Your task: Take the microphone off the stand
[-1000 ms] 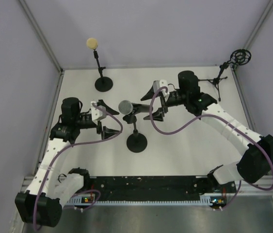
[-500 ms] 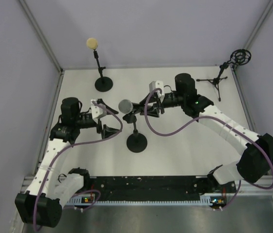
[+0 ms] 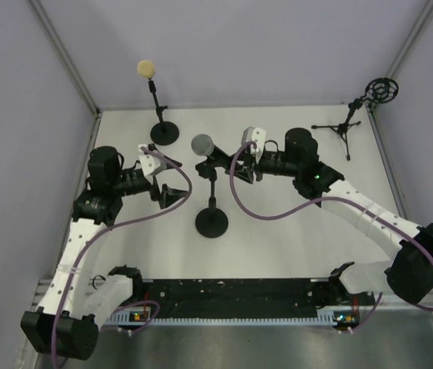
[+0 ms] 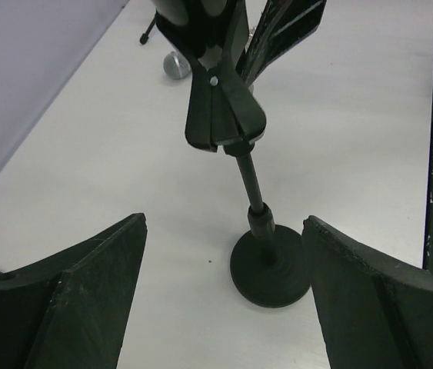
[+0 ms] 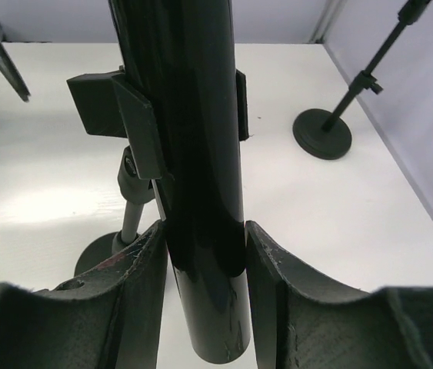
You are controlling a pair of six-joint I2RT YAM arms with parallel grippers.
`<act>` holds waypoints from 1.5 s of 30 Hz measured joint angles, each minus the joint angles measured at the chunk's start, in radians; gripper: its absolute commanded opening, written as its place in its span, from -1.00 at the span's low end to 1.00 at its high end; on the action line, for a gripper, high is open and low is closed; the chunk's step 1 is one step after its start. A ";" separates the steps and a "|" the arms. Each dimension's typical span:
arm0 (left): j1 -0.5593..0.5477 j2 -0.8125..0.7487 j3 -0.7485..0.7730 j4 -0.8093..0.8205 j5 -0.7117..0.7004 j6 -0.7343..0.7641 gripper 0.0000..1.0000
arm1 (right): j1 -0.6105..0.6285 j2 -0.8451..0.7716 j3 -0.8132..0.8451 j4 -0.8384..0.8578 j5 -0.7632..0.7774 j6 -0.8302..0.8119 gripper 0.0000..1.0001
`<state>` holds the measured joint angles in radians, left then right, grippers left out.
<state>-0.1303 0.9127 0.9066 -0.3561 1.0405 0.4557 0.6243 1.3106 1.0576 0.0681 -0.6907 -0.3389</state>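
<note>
The right gripper (image 5: 204, 246) is clamped on both sides of the black microphone (image 3: 203, 144) handle, at 3 o'clock from its grey head. The microphone sits in the clip of the stand (image 3: 211, 223), mid-table. The left gripper (image 3: 174, 177) gapes wide, holding nothing, at 9 o'clock from the stand.

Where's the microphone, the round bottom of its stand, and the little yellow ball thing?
microphone (image 3: 202, 144): top view, on its grey mesh head.
stand base (image 3: 211, 223): top view, on the round black foot.
yellow ball (image 3: 147, 68): top view, on the foam top of the back stand.
</note>
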 measured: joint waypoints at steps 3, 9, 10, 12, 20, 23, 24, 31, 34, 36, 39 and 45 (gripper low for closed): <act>0.000 0.002 0.069 -0.028 0.007 0.013 0.75 | 0.009 -0.019 -0.014 0.007 0.067 0.029 -0.28; 0.000 0.007 0.137 -0.055 0.086 0.010 0.85 | 0.037 -0.035 -0.032 0.029 0.152 0.072 -0.28; 0.000 0.008 0.137 -0.051 0.097 -0.003 0.85 | 0.045 -0.035 -0.033 0.031 0.160 0.078 -0.28; 0.000 0.013 0.129 -0.020 0.103 -0.037 0.85 | 0.055 -0.035 -0.036 0.037 0.168 0.086 -0.27; -0.003 0.048 0.020 0.237 0.079 -0.268 0.82 | 0.059 -0.061 -0.068 0.058 0.180 0.103 -0.22; -0.006 0.059 -0.018 0.353 0.066 -0.369 0.82 | 0.059 -0.074 -0.083 0.068 0.176 0.101 -0.20; -0.008 0.061 -0.031 0.397 0.066 -0.407 0.82 | 0.059 -0.076 -0.085 0.068 0.173 0.101 -0.20; -0.012 0.061 -0.110 0.673 0.091 -0.624 0.81 | 0.060 -0.081 -0.102 0.095 0.163 0.100 -0.18; -0.020 0.063 -0.127 0.726 0.097 -0.667 0.77 | 0.060 -0.081 -0.103 0.096 0.157 0.100 -0.17; -0.027 0.068 -0.127 0.749 0.096 -0.681 0.73 | 0.060 -0.081 -0.103 0.096 0.153 0.100 -0.16; -0.041 0.074 -0.127 0.761 0.096 -0.691 0.65 | 0.060 -0.081 -0.106 0.101 0.149 0.100 -0.15; -0.059 0.085 -0.127 0.746 0.090 -0.681 0.57 | 0.060 -0.084 -0.117 0.120 0.144 0.101 -0.14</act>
<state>-0.1894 0.9977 0.7795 0.3901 1.1309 -0.2256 0.6846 1.2263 0.9409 0.1879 -0.5468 -0.2379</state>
